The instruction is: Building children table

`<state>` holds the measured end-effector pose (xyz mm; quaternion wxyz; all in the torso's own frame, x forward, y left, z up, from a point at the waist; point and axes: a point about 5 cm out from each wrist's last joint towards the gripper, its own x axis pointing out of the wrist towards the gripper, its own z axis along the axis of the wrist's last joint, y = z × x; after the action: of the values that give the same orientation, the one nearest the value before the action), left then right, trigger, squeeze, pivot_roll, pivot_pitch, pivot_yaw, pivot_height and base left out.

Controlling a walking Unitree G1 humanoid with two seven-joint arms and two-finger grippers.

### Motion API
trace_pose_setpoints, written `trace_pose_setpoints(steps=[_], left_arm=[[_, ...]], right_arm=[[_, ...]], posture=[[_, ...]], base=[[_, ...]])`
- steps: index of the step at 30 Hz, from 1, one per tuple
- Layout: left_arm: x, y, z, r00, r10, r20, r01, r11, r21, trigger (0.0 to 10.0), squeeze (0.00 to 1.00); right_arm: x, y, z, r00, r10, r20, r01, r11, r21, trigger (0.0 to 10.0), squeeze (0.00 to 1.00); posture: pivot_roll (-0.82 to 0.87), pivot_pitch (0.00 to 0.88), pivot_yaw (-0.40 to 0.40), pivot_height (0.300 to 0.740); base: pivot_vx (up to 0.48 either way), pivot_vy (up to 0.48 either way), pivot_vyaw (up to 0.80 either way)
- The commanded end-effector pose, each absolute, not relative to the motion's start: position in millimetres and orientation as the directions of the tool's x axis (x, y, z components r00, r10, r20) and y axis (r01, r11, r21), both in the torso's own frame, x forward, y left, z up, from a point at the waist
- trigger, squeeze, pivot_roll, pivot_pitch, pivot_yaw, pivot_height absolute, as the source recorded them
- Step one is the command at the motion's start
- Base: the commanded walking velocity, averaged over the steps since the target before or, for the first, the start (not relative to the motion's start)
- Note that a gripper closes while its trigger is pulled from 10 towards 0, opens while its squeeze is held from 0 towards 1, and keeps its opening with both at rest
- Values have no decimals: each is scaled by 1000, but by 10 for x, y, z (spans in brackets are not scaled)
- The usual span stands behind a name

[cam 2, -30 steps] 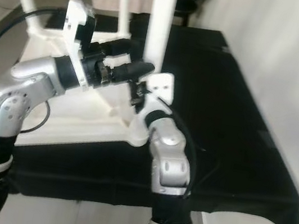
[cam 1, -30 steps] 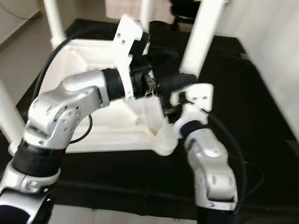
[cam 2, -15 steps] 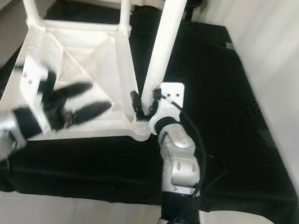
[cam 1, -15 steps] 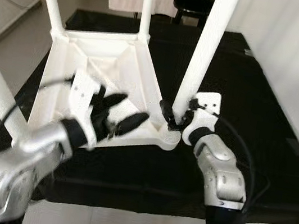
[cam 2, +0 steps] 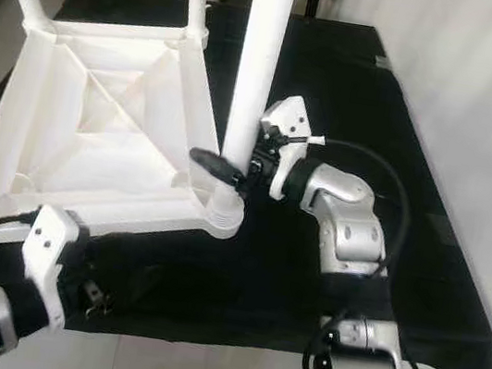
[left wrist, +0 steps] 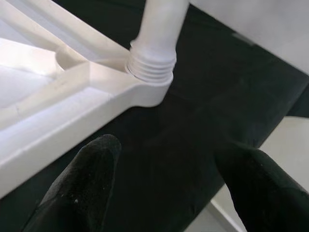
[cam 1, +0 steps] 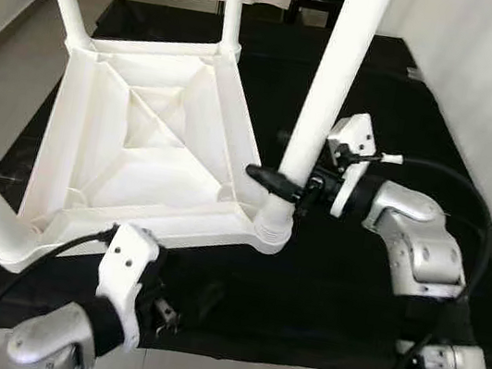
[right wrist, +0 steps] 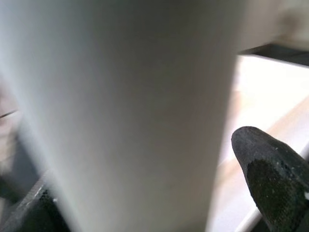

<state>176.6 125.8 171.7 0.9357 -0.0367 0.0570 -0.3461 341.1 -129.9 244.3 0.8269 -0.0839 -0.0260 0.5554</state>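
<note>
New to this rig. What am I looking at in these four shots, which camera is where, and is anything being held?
It is a humanoid robot with two silver arms, each ending in a pincer of two long black fingers. The two wide shots come from a stereo camera on its head, looking down. The two close-ups come from cameras on the wrists, looking along the fingers.

On a black cloth lies an upside-down white plastic children's table, legs pointing up. The right pincer reaches in from the side and is open around the nearest leg, just above its threaded socket; the right wrist view shows that leg up close with one fingertip beside it. The left pincer is open, holds nothing, and sits low by the table's near edge, pointing at that same corner.
</note>
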Motion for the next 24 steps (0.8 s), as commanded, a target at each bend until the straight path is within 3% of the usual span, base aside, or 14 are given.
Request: trace_pose_setpoints(steps=[1, 3, 6, 7, 9, 10, 13, 21, 22, 24], left_arm=[[1695, 1255, 1691, 743, -663, -90, 659, 749, -70, 10000, 0], [1644, 1276, 1657, 761, -645, -76, 641, 765, -64, 10000, 0], [1619, 1278, 1655, 767, -638, -68, 635, 770, -65, 10000, 0], [1576, 1258, 1673, 768, -639, -41, 635, 768, -83, 10000, 0], [1576, 1258, 1673, 768, -639, -41, 635, 768, -83, 10000, 0], [1561, 1249, 1677, 767, -641, -34, 637, 766, -87, 10000, 0], [1542, 1233, 1672, 761, -648, -21, 644, 759, -96, 10000, 0], [1542, 1225, 1658, 762, -647, 8, 644, 757, -112, 10000, 0], [1545, 1243, 1642, 773, -634, 30, 633, 766, -116, 10000, 0], [1545, 1243, 1642, 773, -634, 30, 633, 766, -116, 10000, 0]], right_arm=[[3391, -1210, 2443, 254, 963, -85, -956, 237, -170, 10000, 0], [3425, -1173, 2427, 188, 976, -112, -973, 170, -153, 10000, 0], [3446, -1171, 2418, 172, 978, -120, -977, 154, -148, 10000, 0], [3490, -1184, 2390, 143, 980, -135, -983, 126, -133, 4353, 0], [3490, -1184, 2390, 143, 980, -135, -983, 126, -133, 4353, 0], [3502, -1198, 2378, 128, 981, -142, -985, 110, -130, 0, 0], [3506, -1242, 2377, 97, 983, -153, -989, 78, -123, 0, 0], [3506, -1312, 2363, 106, 982, -156, -989, 87, -123, 0, 0], [3443, -1412, 2352, 195, 973, -120, -974, 177, -144, 0, 0], [3443, -1412, 2352, 195, 973, -120, -974, 177, -144, 0, 0]], posture=[[-176, 216, -62, 740], [-171, 228, -63, 740], [-169, 240, -64, 740], [-164, 257, -61, 740], [-164, 257, -61, 740], [-164, 259, -61, 740], [-170, 271, -58, 740], [-174, 272, -57, 740], [-199, 270, -53, 740], [-199, 270, -53, 740]], base=[[0, 0, 0], [0, 0, 0], [0, 0, 0], [0, 0, 0], [0, 0, 0], [0, 0, 0], [0, 0, 0], [0, 0, 0], [0, 0, 0], [0, 0, 0]])
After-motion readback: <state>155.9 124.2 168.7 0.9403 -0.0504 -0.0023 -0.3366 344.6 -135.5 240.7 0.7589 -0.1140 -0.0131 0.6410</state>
